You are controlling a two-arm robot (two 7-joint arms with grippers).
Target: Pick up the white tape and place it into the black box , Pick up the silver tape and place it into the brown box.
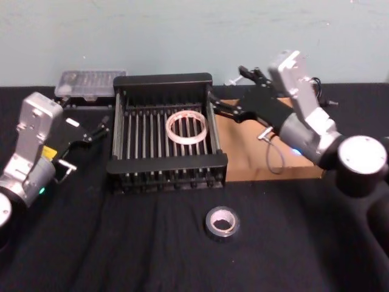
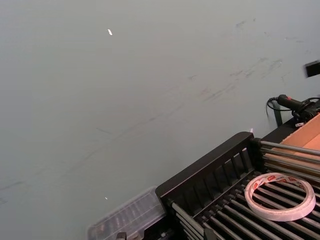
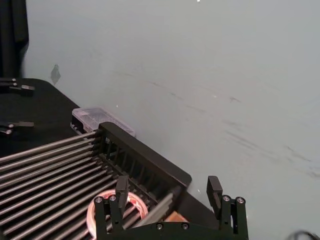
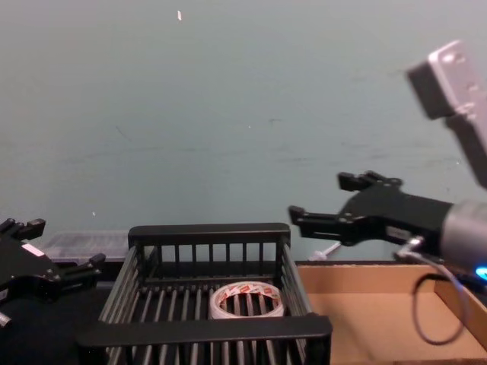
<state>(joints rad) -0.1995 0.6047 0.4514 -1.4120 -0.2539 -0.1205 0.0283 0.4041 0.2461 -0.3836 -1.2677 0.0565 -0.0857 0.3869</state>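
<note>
Fingers of the right gripper (image 1: 230, 92) are spread and empty, raised over the seam between crate (image 1: 167, 167) and tray (image 1: 243, 158). Silver tape (image 1: 222, 223) lies on the counter (image 1: 121, 243), nearer the robot than them. White tape (image 1: 186, 127) rests in the crate just left. Left gripper's (image 1: 100, 126) fingers, parted, wait beside the crate.
</note>
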